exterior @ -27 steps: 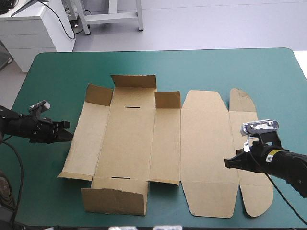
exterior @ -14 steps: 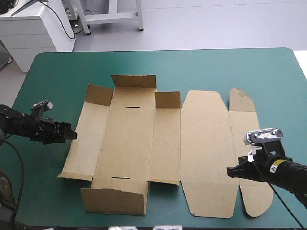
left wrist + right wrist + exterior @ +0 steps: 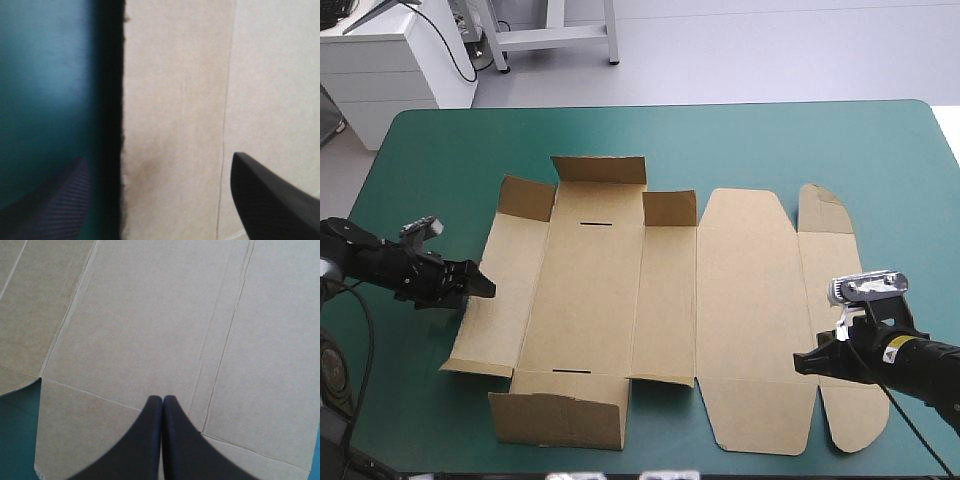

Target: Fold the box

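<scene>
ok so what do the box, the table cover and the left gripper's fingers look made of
The box: matte brown cardboard, judging by its fuzzy cut edge and pressed crease lines. The table cover: a smooth teal-green sheet with a soft sheen, perhaps vinyl or rubber; the look leaves it open. The left gripper's fingers: black and smooth, probably plastic or rubber.

My bench [image 3: 740, 140] under its teal-green cover — rounded far corners, pale grey floor [image 3: 780, 50] beyond it, a white cabinet [image 3: 395, 65] past the far left corner with a dark cable [image 3: 448, 45] down its side, pale metal frame legs [image 3: 555, 38] beside it — even, soft light
</scene>
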Motion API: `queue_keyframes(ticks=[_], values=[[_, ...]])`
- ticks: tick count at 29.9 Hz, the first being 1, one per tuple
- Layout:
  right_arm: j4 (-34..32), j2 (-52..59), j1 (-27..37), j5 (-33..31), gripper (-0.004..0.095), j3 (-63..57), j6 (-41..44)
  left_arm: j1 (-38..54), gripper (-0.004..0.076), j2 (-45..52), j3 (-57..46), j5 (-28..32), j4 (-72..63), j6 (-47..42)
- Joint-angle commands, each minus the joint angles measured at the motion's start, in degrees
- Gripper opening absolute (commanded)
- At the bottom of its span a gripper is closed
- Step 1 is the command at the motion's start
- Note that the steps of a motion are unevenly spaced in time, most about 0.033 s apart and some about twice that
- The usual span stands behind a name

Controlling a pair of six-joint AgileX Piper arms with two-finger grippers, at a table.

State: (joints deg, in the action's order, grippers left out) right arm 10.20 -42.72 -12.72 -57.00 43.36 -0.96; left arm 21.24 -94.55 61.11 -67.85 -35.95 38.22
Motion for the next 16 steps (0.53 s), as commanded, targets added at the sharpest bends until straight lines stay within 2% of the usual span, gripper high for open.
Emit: queue_keyframes(ticks=[1, 10, 13, 15, 16], values=[[0.61, 0.36, 0.38, 2.29, -0.0021, 1.48, -0.63, -2.99, 0.0554, 0.00, 1.58, -4.17, -3.76, -0.54], [0.50, 0.36, 0.38, 2.50, -0.0021, 1.48, -0.74, -8.15, 0.0531, -0.97, 1.58, -6.42, -8.87, -3.05], [0.50, 0.36, 0.38, 2.59, -0.0021, 1.48, -0.74, -8.15, 0.0430, -0.97, 1.58, -6.42, -10.75, -3.72], [0.50, 0.36, 0.38, 2.62, -0.0021, 1.48, -0.74, -8.15, 0.0304, -0.97, 1.58, -6.42, -10.26, -6.61], [0.50, 0.36, 0.38, 2.72, -0.0021, 1.48, -0.74, -8.15, 0.0216, -0.97, 1.58, -6.42, -9.81, -7.73]])
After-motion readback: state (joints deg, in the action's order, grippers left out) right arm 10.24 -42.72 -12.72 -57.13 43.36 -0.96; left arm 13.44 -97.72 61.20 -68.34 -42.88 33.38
